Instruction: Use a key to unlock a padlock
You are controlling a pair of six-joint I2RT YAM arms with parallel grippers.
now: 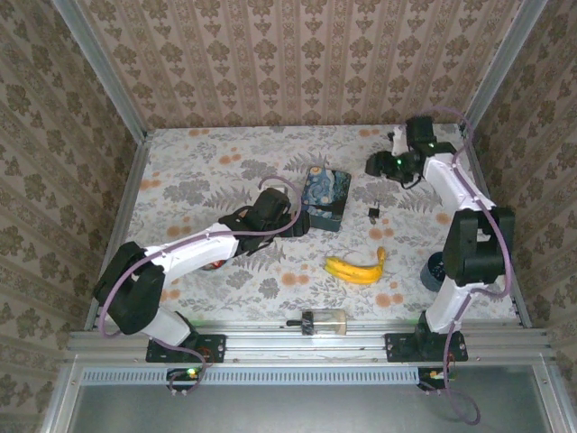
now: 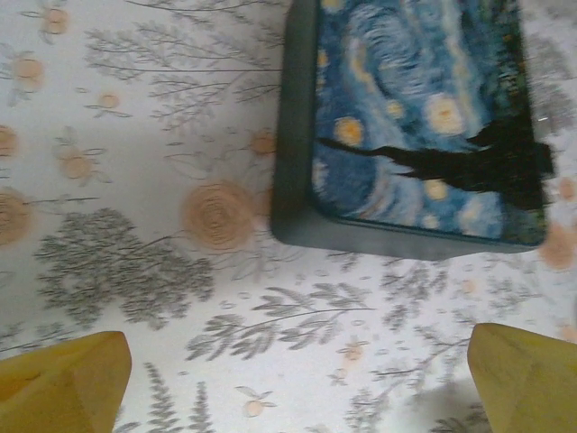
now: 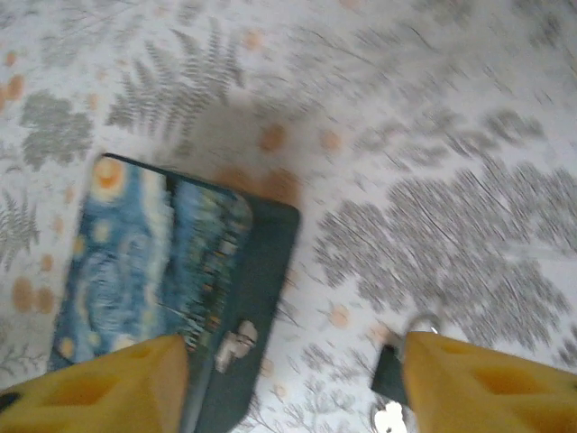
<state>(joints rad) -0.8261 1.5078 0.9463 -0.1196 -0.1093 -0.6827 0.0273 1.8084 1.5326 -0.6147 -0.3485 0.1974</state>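
While hanging with both pairs of jaws spread and empty, left gripper [image 2: 297, 347] just short of the painted tin box [image 2: 424, 126], right gripper [image 3: 293, 347] off its clasp [image 3: 236, 347] side, mind the tiny padlock [image 3: 389, 372] lying near that clasp, apt to skid under an off-centre pinch.

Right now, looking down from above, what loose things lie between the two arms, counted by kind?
Painted tin box: 1
Padlock: 1
Banana: 1
Clear cylinder with black cap: 1
Dark round container: 1
Total: 5
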